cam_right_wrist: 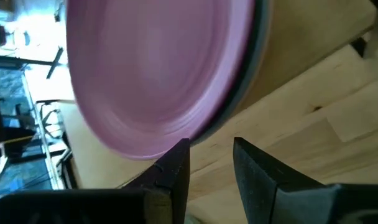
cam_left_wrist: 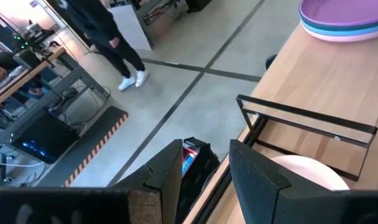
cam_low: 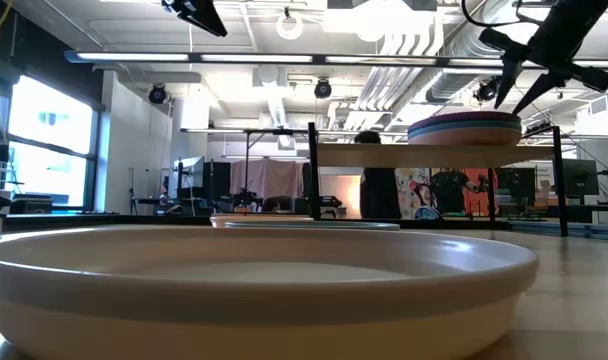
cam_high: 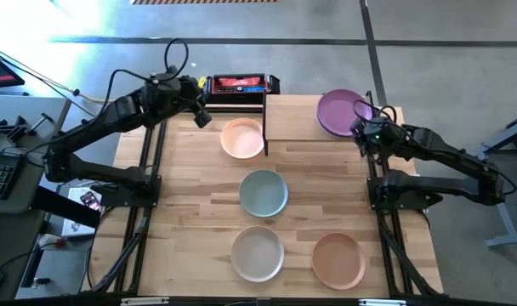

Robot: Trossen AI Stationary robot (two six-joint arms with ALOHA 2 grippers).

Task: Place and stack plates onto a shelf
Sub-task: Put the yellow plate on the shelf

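The shelf stands at the table's far right. On it rests a stack of plates with a purple one on top and pale teal and pink ones below. My right gripper is open and hovers just above the stack's right rim; in its wrist view the purple plate fills the frame ahead of the fingers. My left gripper is open and raised over the far left of the table. It is beside a pale peach plate that lies flat on the table by the shelf's left legs.
Three more plates lie flat on the tabletop: pale teal in the middle, off-white near the front, and orange-peach at the near right. A red-and-black object sits at the far edge. A person's legs show beyond the table.
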